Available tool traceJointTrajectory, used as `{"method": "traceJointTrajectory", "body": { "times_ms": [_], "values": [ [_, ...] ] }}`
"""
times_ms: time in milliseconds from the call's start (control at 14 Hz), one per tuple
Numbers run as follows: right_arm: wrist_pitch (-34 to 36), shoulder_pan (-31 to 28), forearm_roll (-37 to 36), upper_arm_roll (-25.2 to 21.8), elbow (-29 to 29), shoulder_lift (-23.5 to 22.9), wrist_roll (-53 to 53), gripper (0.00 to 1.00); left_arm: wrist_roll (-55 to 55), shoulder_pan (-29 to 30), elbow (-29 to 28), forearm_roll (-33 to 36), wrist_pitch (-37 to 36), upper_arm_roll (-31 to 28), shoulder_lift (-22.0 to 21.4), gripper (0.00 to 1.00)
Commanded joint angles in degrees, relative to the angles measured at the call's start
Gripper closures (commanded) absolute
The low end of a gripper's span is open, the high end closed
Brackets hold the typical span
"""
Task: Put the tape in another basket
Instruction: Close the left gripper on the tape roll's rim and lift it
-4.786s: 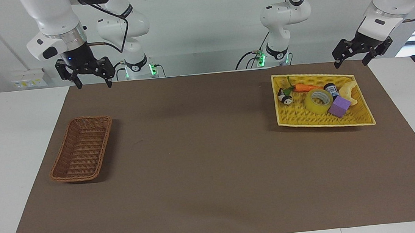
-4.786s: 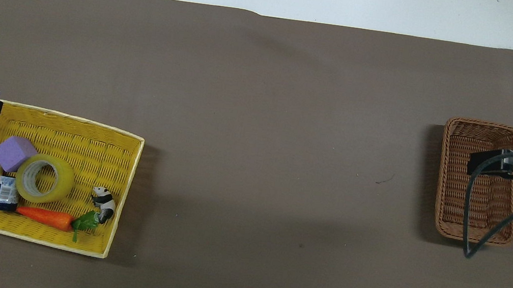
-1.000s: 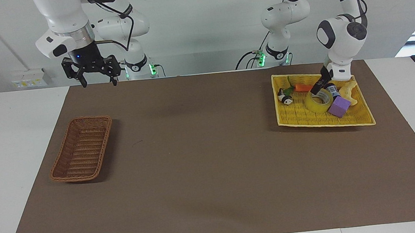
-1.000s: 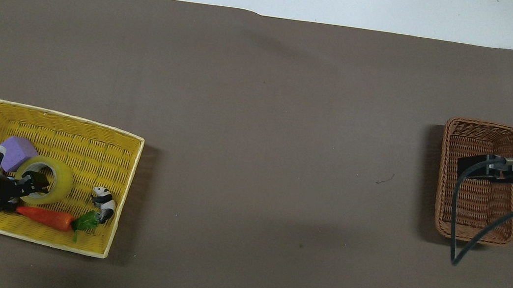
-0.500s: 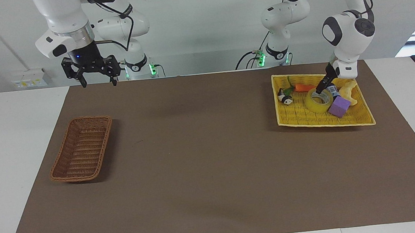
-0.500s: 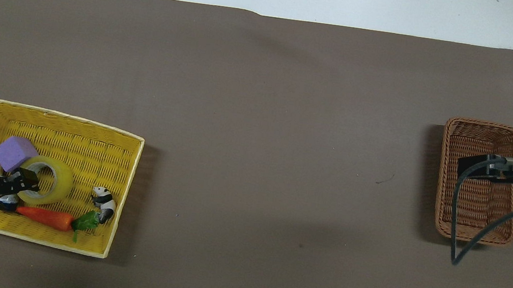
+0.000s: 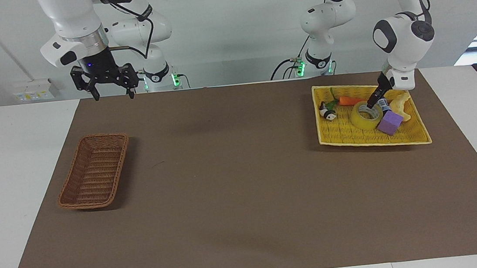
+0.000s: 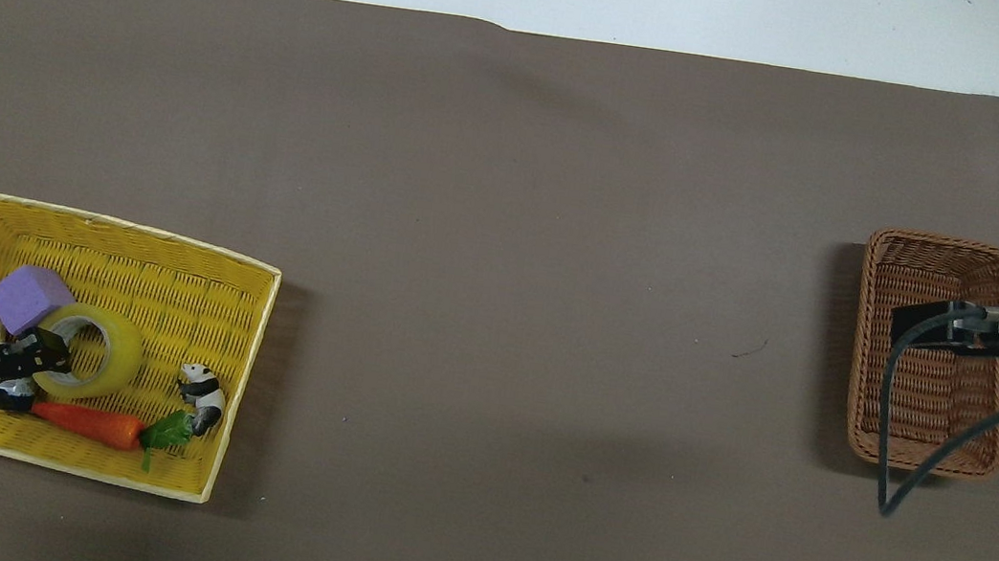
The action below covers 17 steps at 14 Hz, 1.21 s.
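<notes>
the tape [image 7: 366, 116] lies in the yellow tray [image 7: 414, 137] beside the purple cube [image 7: 390, 122]. the left gripper [image 7: 371, 103] sits at the tape's rim; grip state cannot be determined. the right gripper [image 7: 112, 92] waits, jaws wide; the basket [image 7: 93, 171] lies at its end.

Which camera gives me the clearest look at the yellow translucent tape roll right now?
The overhead view: the yellow translucent tape roll shows most of its ring and pale core, with the left gripper at its rim. The facing view shows it slanted and partly covered by that gripper.
</notes>
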<state>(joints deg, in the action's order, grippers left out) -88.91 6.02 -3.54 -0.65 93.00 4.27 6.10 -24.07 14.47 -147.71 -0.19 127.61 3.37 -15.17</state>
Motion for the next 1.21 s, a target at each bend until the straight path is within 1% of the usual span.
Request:
{"method": "traceJointTrajectory", "body": {
  "times_ms": [0, 71, 143, 214, 357, 429, 500, 571, 643, 786, 857, 1000, 1143],
  "values": [
    [-0.2, -0.7, 0.2, 0.1, 0.7, 0.7, -1.1, 0.0, 0.4, -0.1, -4.1, -0.8, 6.0, 0.1, 0.3, 0.34],
    [-0.2, -0.7, 0.2, 0.1, 0.7, 0.7, -1.2, 0.0, 0.3, -0.2, -4.2, -0.8, 6.2, 0.2, 0.9, 0.38],
    [-0.3, -0.7, 0.2, 0.0, 0.7, 0.7, -1.2, 0.0, 0.2, -1.2, -4.2, -0.8, 6.8, 0.2, 1.2, 0.4],
    [-0.2, -0.7, 0.2, 0.0, 0.7, 0.7, -1.1, 0.0, 0.0, -1.7, -4.3, -0.8, 7.9, 0.1, 2.5, 0.44],
    [-0.1, -0.7, 0.2, 0.0, 0.7, 0.7, -1.2, 0.0, -0.3, -1.7, -4.3, -0.8, 8.5, 0.2, 3.0, 0.44],
    [-0.2, -0.7, 0.2, 0.0, 0.7, 0.7, -1.2, 0.0, -0.6, -2.3, -4.2, -0.8, 8.5, 0.2, 3.1, 0.48],
    [-0.2, -0.7, 0.2, 0.0, 0.7, 0.7, -1.2, 0.0, -2.0, -3.7, -4.2, -0.8, 8.6, 0.2, 3.2, 0.61],
    [-0.2, -0.7, 0.2, 0.0, 0.7, 0.7, -1.1, 0.0, -4.5, -4.8, -4.0, -0.8, 8.5, 0.2, 3.2, 0.87],
    [-0.1, -0.7, 0.2, 0.0, 0.7, 0.7, -1.1, 0.0, -5.6, -6.1, -3.6, -0.8, 7.8, 0.2, 3.8, 1.0],
    [-0.1, -0.7, 0.2, 0.0, 0.7, 0.7, -1.2, 0.0, -5.7, -7.0, -2.1, -0.7, 6.2, 0.1, 3.8, 1.0],
    [0.2, -0.7, 0.4, -0.1, 0.4, 0.6, -1.0, 0.0, -5.7, -7.0, 0.0, -0.7, 3.2, 0.1, 3.6, 1.0],
    [-0.2, -0.5, 0.2, 0.0, 0.1, 0.3, -1.0, 0.0, -5.1, -6.6, 6.6, -0.7, -5.8, 0.1, 3.4, 1.0],
    [-0.6, -0.5, 0.4, 0.1, 0.7, 0.6, -1.3, 0.0, -4.6, -6.1, 13.7, -0.7, -12.4, 0.1, 3.6, 1.0]
  ]
}}
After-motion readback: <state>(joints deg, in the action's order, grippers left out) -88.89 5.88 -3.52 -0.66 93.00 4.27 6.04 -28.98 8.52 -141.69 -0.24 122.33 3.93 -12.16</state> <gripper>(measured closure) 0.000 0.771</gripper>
